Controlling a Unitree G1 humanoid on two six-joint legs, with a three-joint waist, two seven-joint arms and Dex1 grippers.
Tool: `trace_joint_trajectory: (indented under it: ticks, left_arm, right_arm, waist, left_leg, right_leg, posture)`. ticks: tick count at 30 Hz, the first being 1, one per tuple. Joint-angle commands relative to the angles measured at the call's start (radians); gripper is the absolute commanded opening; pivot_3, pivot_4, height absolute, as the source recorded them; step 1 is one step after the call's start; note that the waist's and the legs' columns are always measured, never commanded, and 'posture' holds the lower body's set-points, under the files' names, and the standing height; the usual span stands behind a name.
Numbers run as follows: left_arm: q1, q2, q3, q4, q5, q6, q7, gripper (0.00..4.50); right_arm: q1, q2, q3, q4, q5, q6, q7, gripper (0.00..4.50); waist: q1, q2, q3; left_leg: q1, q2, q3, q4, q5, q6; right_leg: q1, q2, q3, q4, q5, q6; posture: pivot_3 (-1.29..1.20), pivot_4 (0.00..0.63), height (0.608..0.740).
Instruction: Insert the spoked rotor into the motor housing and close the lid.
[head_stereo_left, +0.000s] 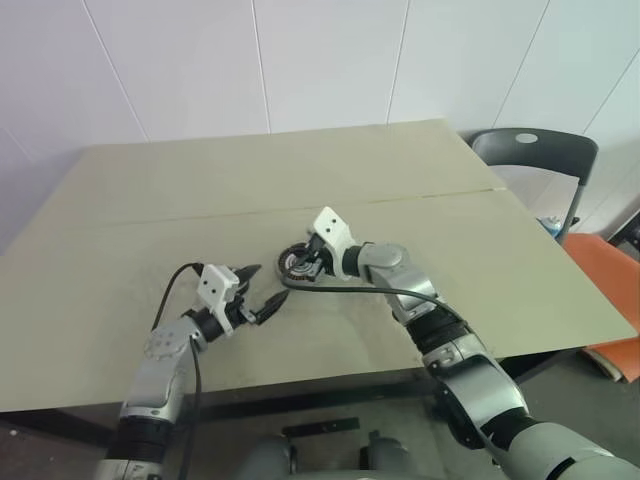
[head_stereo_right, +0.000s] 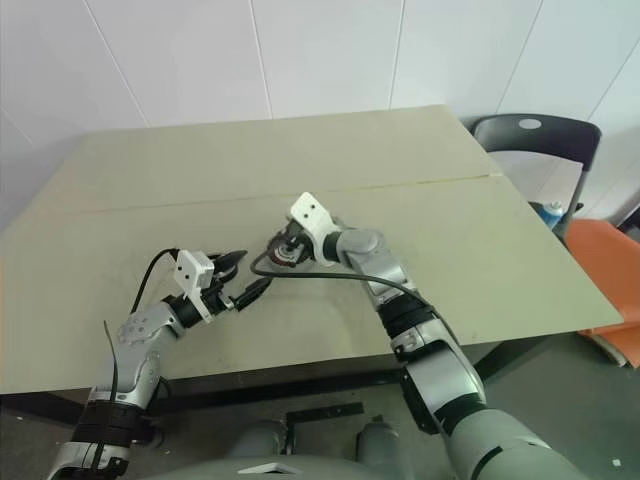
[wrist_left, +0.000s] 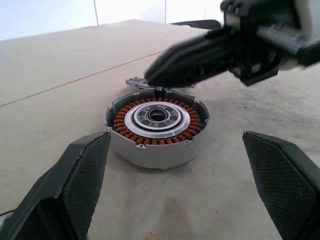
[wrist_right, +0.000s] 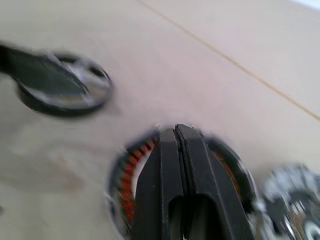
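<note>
With its black fingers pressed together and empty above the round grey motor housing (wrist_left: 157, 127) with copper-red windings, the right gripper (wrist_left: 155, 75) should first spread before fetching the flat dark spoked disc (wrist_right: 62, 90), while the left gripper (head_stereo_left: 262, 291) waits spread wide beside the housing.

The setting looks like a plain lab or test room: a broad beige table (head_stereo_left: 150, 200) made of two boards joined along a seam, bare white panelled walls (head_stereo_left: 200, 60) behind it, and a dark grey plastic chair (head_stereo_left: 540, 155) beside an orange seat (head_stereo_left: 610, 275).

White panelled wall (head_stereo_left: 300, 60), beige table (head_stereo_left: 250, 180), grey chair (head_stereo_left: 535, 150).
</note>
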Motion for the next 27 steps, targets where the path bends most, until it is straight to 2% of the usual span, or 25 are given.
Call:
trace_joint_trajectory:
  ticks: [1,15,27]
  left_arm:
    - [-0.02,0.002,0.008,-0.01,-0.004,-0.016,-0.003,4.5]
    - [-0.022,0.0,0.007,0.008,-0.002,-0.029,-0.009,4.5]
    - [-0.012,-0.001,0.006,0.007,-0.001,-0.031,-0.009,4.5]
  right_arm:
    - [-0.032,-0.017,0.052,0.005,-0.072,-0.064,-0.005,0.02]
    - [0.034,-0.071,0.135,-0.126,-0.077,-0.017,0.202,0.02]
    - [0.06,-0.118,0.16,-0.207,-0.079,0.045,0.299,0.02]
  waist:
    - [-0.001,0.0,0.0]
    - [-0.001,0.0,0.0]
    - [0.0,0.0,0.0]
  left_leg:
    - [0.0,0.0,0.0,0.0,0.0,0.0]
    - [0.0,0.0,0.0,0.001,0.0,0.0]
    - [0.0,0.0,0.0,0.002,0.0,0.0]
  right_leg:
    - [0.0,0.0,0.0,0.0,0.0,0.0]
    - [0.001,0.0,0.0,0.0,0.0,0.0]
    - [0.001,0.0,0.0,0.001,0.0,0.0]
  posture:
    - [0.0,0.0,0.74]
    - [0.0,0.0,0.74]
    - [0.0,0.0,0.74]
